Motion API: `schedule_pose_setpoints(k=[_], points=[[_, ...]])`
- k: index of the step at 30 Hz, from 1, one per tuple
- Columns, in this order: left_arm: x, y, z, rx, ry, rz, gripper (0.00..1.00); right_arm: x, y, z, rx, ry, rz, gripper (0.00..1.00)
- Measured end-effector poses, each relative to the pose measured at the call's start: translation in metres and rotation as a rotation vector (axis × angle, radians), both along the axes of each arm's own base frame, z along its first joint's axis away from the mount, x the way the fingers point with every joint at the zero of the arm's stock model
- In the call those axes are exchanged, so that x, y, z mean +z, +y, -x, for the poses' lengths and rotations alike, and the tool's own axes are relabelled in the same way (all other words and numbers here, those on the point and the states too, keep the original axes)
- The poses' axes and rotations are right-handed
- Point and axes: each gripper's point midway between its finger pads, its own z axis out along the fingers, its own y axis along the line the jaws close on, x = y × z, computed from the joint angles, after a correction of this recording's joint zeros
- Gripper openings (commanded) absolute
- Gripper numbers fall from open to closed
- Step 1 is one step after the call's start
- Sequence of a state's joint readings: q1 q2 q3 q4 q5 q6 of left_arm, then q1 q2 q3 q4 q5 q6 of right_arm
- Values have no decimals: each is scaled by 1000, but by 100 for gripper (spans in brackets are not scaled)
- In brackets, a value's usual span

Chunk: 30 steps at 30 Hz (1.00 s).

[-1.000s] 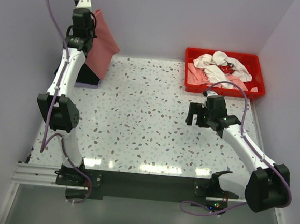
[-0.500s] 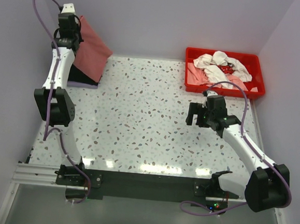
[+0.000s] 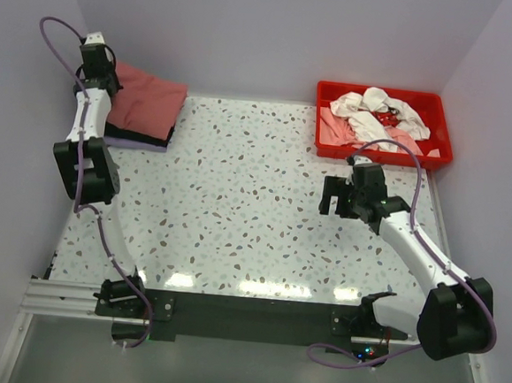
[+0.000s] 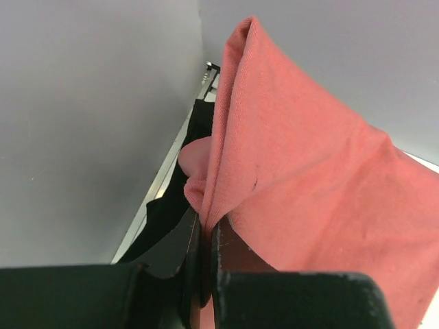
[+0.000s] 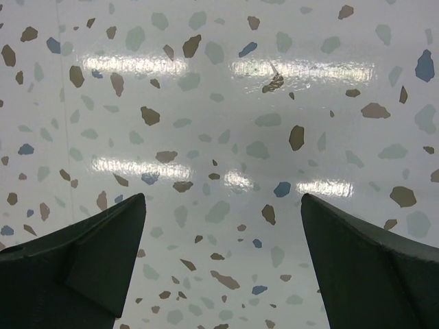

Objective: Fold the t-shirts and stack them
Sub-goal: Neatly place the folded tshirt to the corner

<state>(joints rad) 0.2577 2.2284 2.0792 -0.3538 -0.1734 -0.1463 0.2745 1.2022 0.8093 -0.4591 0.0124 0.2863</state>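
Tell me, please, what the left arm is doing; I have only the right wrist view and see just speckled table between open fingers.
Observer: The left gripper is shut on a fold of the brick-red t-shirt at the far left corner.
Operator: Is that shirt lying on anything?
Observer: Yes, it rests on a black t-shirt.
Operator: Where are the other shirts?
Observer: The white and pink shirts lie crumpled in the red tray, far right, beyond your right gripper.
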Motion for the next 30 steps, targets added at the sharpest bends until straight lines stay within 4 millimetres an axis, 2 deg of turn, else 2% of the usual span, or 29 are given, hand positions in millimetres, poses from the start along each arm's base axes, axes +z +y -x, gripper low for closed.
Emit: schedule_pose_setpoints(k=[4,6,8,10,11,12,13,18,23,26,30], points=[[-9,8,-2,10,0,2,0,-1,-1,0,-4,5,6,99],[-12,11,-3,14,-1,1,3,-2,-2,0,-5,6,8,99],[-17,13,-4,19,1,3,33,-1,-3,0,-10,5,14,99],[-20,18,-3,27,6,-1,41,-1,-4,-2,-15,4,20,99],[-21,20,-2,34,6,-2,49,-1,-4,-2,-15,4,21,99],[-22,23,-1,42,10,-6,62,-1,-4,-2,-16,5,22,99],[-22,25,0,51,13,-13,99,-2,-5,-1,-16,7,24,99],[-21,34,4,97,11,-18,100,-3,-6,1,-19,18,31,99],[-17,26,10,90,0,21,100,-2,-6,2,-19,18,30,99],[-3,16,17,70,-29,52,100,-1,-6,2,-19,13,29,99],[30,1,20,33,-103,107,100,3,-6,2,-18,0,24,99]])
